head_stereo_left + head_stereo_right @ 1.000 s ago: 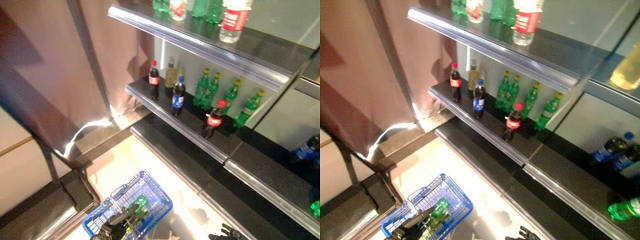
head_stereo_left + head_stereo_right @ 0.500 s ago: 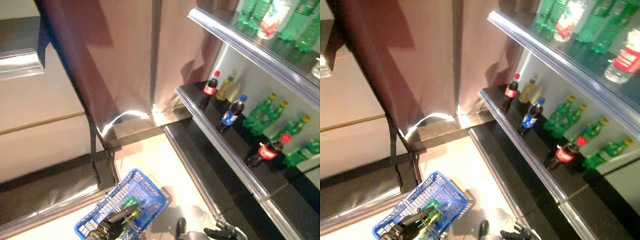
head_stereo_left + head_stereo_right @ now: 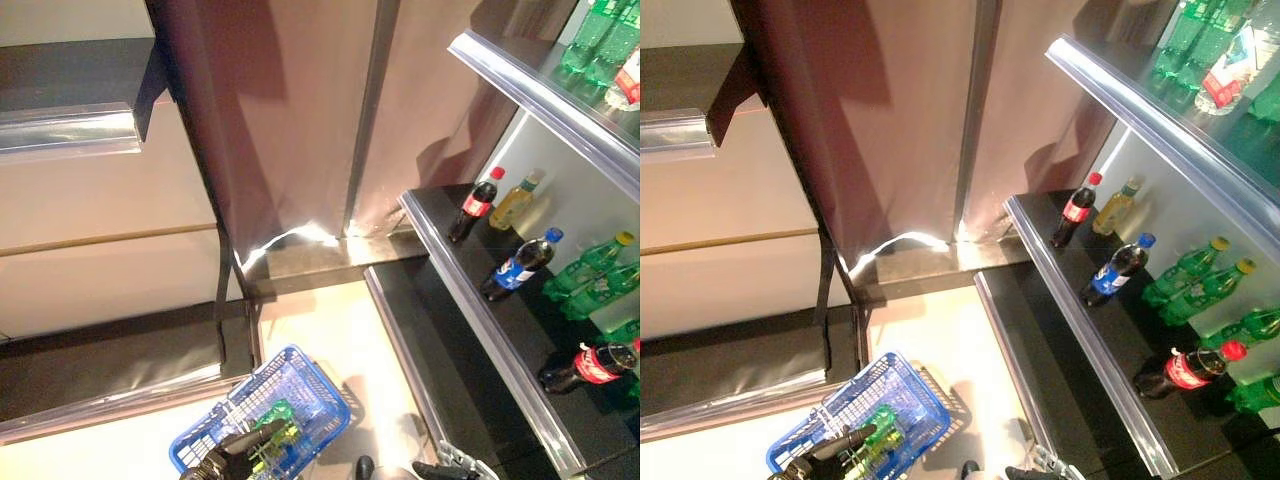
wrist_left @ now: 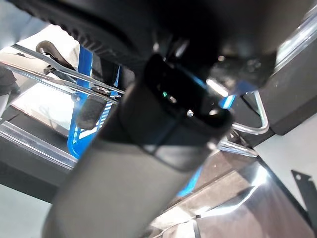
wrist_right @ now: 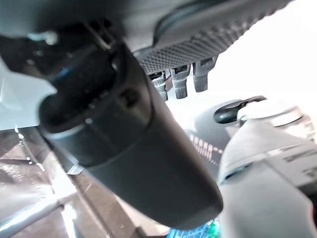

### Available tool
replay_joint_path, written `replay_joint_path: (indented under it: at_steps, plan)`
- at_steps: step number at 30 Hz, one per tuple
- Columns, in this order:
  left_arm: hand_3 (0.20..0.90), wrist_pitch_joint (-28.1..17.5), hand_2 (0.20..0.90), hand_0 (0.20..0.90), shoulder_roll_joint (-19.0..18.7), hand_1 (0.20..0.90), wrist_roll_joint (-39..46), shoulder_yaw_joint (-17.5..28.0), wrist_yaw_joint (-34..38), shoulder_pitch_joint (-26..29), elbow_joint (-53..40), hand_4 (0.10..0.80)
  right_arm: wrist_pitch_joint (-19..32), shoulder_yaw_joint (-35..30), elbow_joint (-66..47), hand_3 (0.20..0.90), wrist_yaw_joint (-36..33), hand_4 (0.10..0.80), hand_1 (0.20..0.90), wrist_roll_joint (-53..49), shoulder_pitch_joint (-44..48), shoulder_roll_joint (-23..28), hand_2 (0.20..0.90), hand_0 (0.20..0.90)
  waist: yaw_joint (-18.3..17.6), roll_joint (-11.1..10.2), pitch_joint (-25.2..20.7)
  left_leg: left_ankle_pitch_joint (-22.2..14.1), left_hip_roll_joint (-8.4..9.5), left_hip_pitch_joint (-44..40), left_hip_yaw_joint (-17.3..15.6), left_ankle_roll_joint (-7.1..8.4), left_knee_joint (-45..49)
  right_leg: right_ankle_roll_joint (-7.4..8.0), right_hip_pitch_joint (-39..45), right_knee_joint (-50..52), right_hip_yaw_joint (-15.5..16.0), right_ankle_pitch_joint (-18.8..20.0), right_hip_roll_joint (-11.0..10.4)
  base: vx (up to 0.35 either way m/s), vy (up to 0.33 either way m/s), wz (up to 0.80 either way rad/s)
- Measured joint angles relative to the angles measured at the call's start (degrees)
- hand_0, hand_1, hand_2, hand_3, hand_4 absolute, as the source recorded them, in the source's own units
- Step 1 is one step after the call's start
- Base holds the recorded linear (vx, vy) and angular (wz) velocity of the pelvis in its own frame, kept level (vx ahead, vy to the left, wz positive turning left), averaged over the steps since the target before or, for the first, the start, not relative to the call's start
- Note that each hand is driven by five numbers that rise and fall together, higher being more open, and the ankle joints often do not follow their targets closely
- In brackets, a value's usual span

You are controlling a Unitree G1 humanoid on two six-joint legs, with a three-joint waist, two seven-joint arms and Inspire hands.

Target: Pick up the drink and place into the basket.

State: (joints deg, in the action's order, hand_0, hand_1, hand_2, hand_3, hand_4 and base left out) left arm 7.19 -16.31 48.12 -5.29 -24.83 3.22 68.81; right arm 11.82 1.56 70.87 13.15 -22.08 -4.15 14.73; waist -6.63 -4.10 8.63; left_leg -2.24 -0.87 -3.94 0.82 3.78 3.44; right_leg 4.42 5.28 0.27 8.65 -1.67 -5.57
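A blue wire basket (image 3: 325, 398) hangs low over the pale floor with a green drink bottle (image 3: 275, 412) lying inside it. My left hand (image 3: 232, 455) sits at the basket's near rim, curled on its metal handle (image 4: 250, 133). My right hand (image 3: 440, 468) shows at the bottom edge by the lowest shelf, its fingers (image 5: 181, 79) relaxed and holding nothing. More drinks stand on the black shelf (image 3: 470, 300) to the right: a cola bottle (image 3: 474, 205), a yellow bottle (image 3: 515, 200), a dark bottle with a blue label (image 3: 515, 268) and green bottles (image 3: 590, 275).
Another cola bottle (image 3: 590, 365) stands further along the same shelf. A higher shelf (image 3: 540, 100) carries more green bottles (image 3: 600, 40). A brown panel wall (image 3: 290, 130) and a metal post (image 3: 368, 110) close off the far side. A dark low counter (image 3: 110, 350) stands on the left.
The camera has swung left, so the shelves now sit at the right edge. The basket with the green bottle and both hands keep their places at the bottom.
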Motion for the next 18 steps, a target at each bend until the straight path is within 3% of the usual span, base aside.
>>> replay_joint_path:
  at_steps: [2,3,5,6,8,11,12,13,15,18]
  plan:
    - [0.2,-0.6,0.3,0.3,0.6,0.3,0.0,-0.5,0.0,1.5,-0.3,0.1,-0.1,-0.2,0.2,0.9,-0.2,0.8,0.9,-0.3,0.8,0.2,0.9,0.9,0.9,0.1,0.3,-1.3,0.14,5.2,-2.3,2.36,10.0,-1.06,-0.4,0.1,0.0,-0.3,0.1,0.08,-0.034,0.38]
    - [0.2,-1.0,0.3,0.3,0.7,0.3,0.0,-0.5,0.0,1.7,-0.5,0.1,-0.1,-0.3,0.1,0.9,-0.3,0.8,0.9,-0.5,1.2,0.3,0.9,0.9,1.3,0.5,0.5,-1.3,-0.19,5.7,-2.5,2.46,11.7,-1.33,0.0,0.4,0.0,-0.3,0.3,0.105,-0.001,-0.04]
    - [0.2,-1.0,0.3,0.3,0.8,0.3,0.1,-0.6,0.0,1.6,-2.8,0.1,-0.1,-0.3,-0.6,0.9,-0.5,0.8,0.9,-0.6,1.7,1.3,0.9,0.9,1.7,2.3,0.6,-1.5,-2.49,7.1,-6.5,2.87,15.0,-2.79,0.8,0.5,-0.1,-0.8,0.9,0.137,0.068,-0.01]
    - [0.2,-0.5,0.3,0.3,1.0,0.3,0.3,-0.8,-0.5,1.6,-4.0,0.1,-0.1,-0.3,-0.6,0.9,-0.6,0.8,0.9,-0.6,1.9,1.9,0.9,0.9,1.8,3.2,0.5,-1.8,-3.34,7.2,-8.2,2.51,13.7,-3.62,0.6,0.8,0.1,-1.3,1.5,0.2,0.138,0.11]
    - [0.2,-0.1,0.3,0.3,2.1,0.3,0.7,-0.8,-1.7,1.8,-5.5,0.1,-0.3,-0.3,-0.5,0.9,-0.9,0.8,0.9,-0.6,2.7,3.5,0.9,0.9,2.1,4.4,0.0,-2.3,-2.45,5.7,-7.8,1.55,4.9,-3.58,-0.8,1.2,-1.0,-1.5,1.9,0.222,0.145,0.0]
    - [0.2,-0.1,0.3,0.3,3.0,0.3,1.5,-0.8,-2.5,1.6,-5.8,0.1,-0.5,-0.4,-0.4,0.9,-1.1,0.8,0.9,-0.6,3.1,4.2,0.9,0.9,2.7,3.6,0.4,0.8,-1.9,4.6,-3.5,0.04,-5.6,-4.15,-1.1,0.4,-6.6,-0.8,3.3,0.23,0.145,-0.27]
    - [0.2,0.0,0.3,0.3,3.2,0.3,1.5,-0.8,-2.5,1.2,-5.4,0.1,-0.6,-0.4,-0.3,0.9,-1.1,0.8,0.9,-0.6,3.1,4.2,0.9,0.9,3.5,3.8,0.3,2.2,-1.6,3.4,-2.1,0.1,-6.1,-3.98,-1.4,0.4,-8.2,-0.9,3.7,0.222,0.173,-0.84]
    - [0.2,-0.1,0.3,0.3,3.3,0.3,1.5,-0.8,-2.5,0.5,-4.4,0.1,-0.7,-0.3,-0.2,0.9,-1.1,0.8,0.9,-0.6,3.2,4.1,0.9,0.9,4.5,3.2,0.3,4.4,-1.46,1.6,-1.6,-1.06,-7.5,-3.5,-1.5,0.4,-9.3,-1.0,3.9,0.141,0.119,-0.81]
    - [0.2,0.1,0.3,0.3,2.7,0.3,1.5,-0.9,-2.5,0.3,-4.4,0.1,-0.7,-0.4,-0.1,0.9,-1.1,0.8,0.9,-0.6,2.9,3.5,0.9,0.9,4.8,2.2,0.2,6.7,-1.26,0.5,-2.2,-2.0,-8.3,-2.79,-1.4,0.2,-9.0,-0.9,3.7,0.136,0.115,-0.62]
    - [0.2,1.3,0.3,0.3,1.3,0.3,1.2,-0.8,-2.5,0.3,-3.9,0.1,-0.6,-0.3,-0.4,0.9,-0.7,0.8,0.9,-0.4,0.9,2.1,0.9,0.9,3.0,-0.1,-1.1,5.9,-0.04,-0.1,-3.6,-3.4,-8.3,-1.16,-0.4,-1.1,-8.1,0.1,2.6,0.121,0.077,-0.35]
